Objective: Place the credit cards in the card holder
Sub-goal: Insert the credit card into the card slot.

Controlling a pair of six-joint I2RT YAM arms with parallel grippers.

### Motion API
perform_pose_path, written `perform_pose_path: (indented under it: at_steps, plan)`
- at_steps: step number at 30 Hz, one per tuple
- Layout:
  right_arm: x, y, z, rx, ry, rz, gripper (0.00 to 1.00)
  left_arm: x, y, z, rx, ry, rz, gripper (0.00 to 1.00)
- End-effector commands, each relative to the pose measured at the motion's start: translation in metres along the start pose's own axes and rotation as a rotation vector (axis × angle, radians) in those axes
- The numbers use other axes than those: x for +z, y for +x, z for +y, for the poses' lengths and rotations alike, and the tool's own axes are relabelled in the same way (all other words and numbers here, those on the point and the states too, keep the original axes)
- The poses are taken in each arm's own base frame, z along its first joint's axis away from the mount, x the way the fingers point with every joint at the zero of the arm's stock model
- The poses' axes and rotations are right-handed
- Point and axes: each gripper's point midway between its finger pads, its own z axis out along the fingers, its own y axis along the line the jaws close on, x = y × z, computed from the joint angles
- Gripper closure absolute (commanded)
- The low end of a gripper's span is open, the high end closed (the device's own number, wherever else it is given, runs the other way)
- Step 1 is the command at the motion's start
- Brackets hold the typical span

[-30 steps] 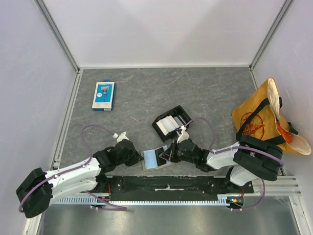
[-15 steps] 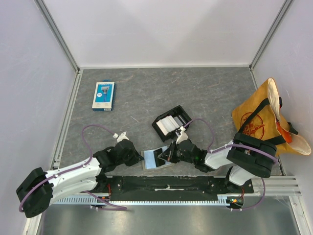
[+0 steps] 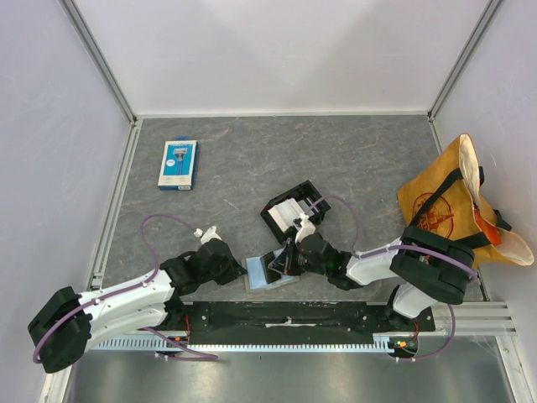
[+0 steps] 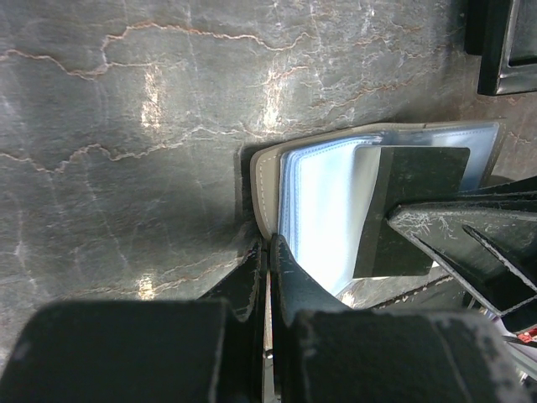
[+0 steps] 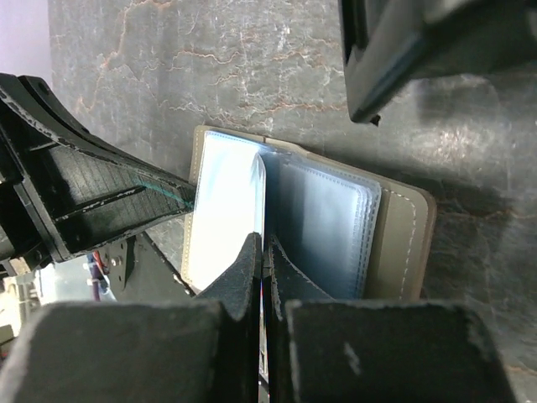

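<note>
The grey-tan card holder [image 3: 258, 275] lies open near the table's front edge, its clear pockets up. My left gripper [image 3: 242, 270] is shut on its left cover edge; in the left wrist view the gripper [image 4: 268, 245] pinches the tan cover of the card holder [image 4: 323, 210]. My right gripper [image 3: 284, 262] is shut on a dark grey credit card [image 4: 411, 210] and holds it over the pockets. In the right wrist view the gripper [image 5: 263, 250] holds this card edge-on [image 5: 263, 193] against the card holder [image 5: 327, 227]. More white credit cards [image 3: 289, 213] lie in the black tray [image 3: 267, 220].
A blue-and-white retail pack [image 3: 178, 164] lies at the far left. A yellow tote bag [image 3: 453, 206] sits at the right edge. The black tray stands just behind the card holder and shows at the top of the right wrist view [image 5: 419, 50].
My right gripper has moved slightly left with the dark card, still over the holder's pockets. The left arm has not moved.
</note>
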Motion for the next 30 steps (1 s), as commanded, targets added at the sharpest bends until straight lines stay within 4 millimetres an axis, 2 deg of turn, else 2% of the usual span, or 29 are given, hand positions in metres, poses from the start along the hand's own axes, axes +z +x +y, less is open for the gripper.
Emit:
perform_pose_path:
  at_steps: [1, 7, 10, 14, 16, 20, 23, 26, 28, 30]
  plan:
    - [0.004, -0.007, -0.018, -0.145, 0.090, 0.019, 1.00, 0.001, -0.001, 0.002, -0.007, -0.005, -0.007, 0.98]
    - [0.005, -0.006, -0.022, -0.226, 0.108, 0.054, 1.00, 0.000, 0.000, 0.003, -0.001, -0.010, -0.005, 0.98]
    - [0.003, 0.011, -0.009, -0.139, 0.036, 0.125, 1.00, 0.000, -0.001, 0.003, -0.007, -0.012, -0.010, 0.98]
    - [0.002, 0.034, -0.006, 0.053, 0.008, 0.199, 1.00, 0.000, -0.003, 0.001, -0.015, -0.007, -0.016, 0.98]
    - [0.001, 0.040, -0.004, 0.128, 0.006, 0.203, 1.00, 0.000, -0.003, 0.001, -0.018, -0.005, -0.017, 0.98]
    - [0.004, 0.042, -0.008, 0.138, 0.037, 0.195, 0.98, 0.000, -0.003, 0.001, -0.021, -0.004, -0.018, 0.98]
    - [0.002, 0.041, -0.012, 0.107, 0.077, 0.183, 0.90, -0.001, -0.003, 0.000, -0.023, 0.000, -0.021, 0.98]
    - [-0.004, 0.030, -0.019, 0.071, 0.147, 0.137, 0.82, -0.001, -0.005, 0.000, -0.025, -0.001, -0.027, 0.98]
    - [-0.009, 0.018, -0.020, 0.033, 0.187, 0.086, 0.69, -0.002, -0.004, -0.001, -0.024, 0.003, -0.025, 0.98]
    - [-0.015, 0.009, -0.017, 0.005, 0.201, 0.050, 0.65, -0.002, -0.004, 0.000, -0.022, 0.002, -0.025, 0.98]
